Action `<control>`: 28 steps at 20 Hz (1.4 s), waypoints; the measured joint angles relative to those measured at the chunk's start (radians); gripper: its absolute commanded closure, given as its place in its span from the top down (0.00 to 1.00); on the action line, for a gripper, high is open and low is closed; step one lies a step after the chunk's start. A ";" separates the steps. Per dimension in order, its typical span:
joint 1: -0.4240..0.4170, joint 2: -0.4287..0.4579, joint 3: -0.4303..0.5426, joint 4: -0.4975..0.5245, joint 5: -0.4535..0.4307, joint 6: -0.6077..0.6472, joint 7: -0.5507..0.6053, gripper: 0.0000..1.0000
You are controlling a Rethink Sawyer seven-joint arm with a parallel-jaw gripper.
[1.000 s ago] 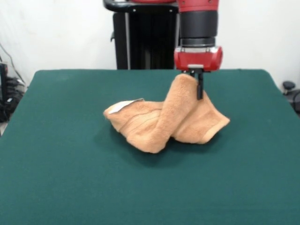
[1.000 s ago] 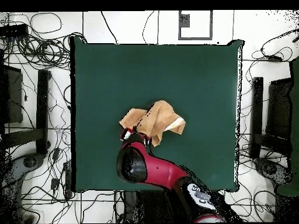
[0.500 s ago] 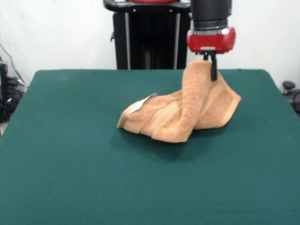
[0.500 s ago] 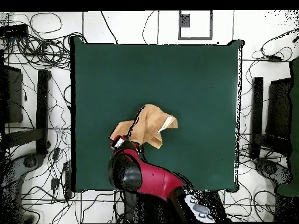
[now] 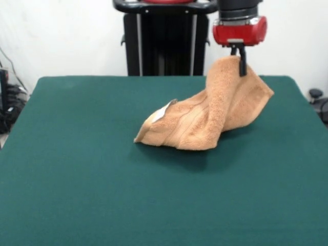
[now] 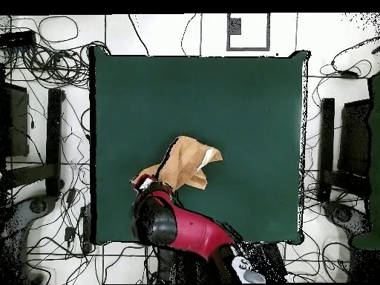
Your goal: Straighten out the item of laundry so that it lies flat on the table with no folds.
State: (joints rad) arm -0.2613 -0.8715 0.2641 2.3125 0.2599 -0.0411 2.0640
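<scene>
The orange-tan towel (image 5: 202,120) hangs bunched and folded from my gripper (image 5: 237,60), which is shut on its top corner at the far right of the dark green table (image 5: 77,179). The towel's lower part drags on the cloth, with its white label (image 5: 165,110) sticking up at the left end. In the overhead view the towel (image 6: 185,162) lies just above the red arm head, and the gripper (image 6: 147,183) holds its lower left corner.
The black pedestal (image 5: 159,38) stands behind the table's far edge. Cables (image 6: 44,89) and black stands (image 6: 56,133) lie on the floor around the table in the overhead view.
The gripper has risen and moved right in the front view, toward the table's far right corner. It has dragged the towel along and lifted more of it off the cloth.
</scene>
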 measured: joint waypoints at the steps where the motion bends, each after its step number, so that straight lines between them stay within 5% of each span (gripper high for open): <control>1: 0.000 -0.003 0.000 0.000 0.003 0.006 0.000 0.00; 10: 0.053 -0.005 -0.044 -0.044 0.009 0.111 0.000 0.00; 28: 0.199 -0.003 -0.155 -0.358 -0.039 0.427 0.000 0.00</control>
State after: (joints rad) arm -0.0618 -0.8746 0.1087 1.9545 0.2210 0.3863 2.0640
